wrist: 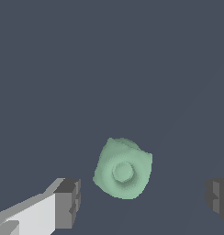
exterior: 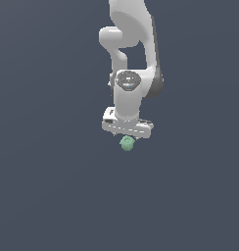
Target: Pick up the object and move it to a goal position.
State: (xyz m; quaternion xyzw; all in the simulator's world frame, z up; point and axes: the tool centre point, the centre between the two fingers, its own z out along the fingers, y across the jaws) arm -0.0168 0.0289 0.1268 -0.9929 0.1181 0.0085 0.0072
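Note:
The object (exterior: 127, 143) is a small pale green, knobbly, roundish lump lying on the flat dark grey ground, just under the white gripper (exterior: 127, 137) of the arm. In the wrist view the object (wrist: 123, 168) lies between the two dark grey fingertips (wrist: 68, 203), with clear gaps on both sides. The gripper (wrist: 143, 199) is open and holds nothing. The jaws stand far wider apart than the object. In the exterior view the fingers are mostly hidden behind the white hand.
Flat dark grey ground (exterior: 53, 186) surrounds the arm on all sides. The white arm (exterior: 131, 59) rises straight up from the hand.

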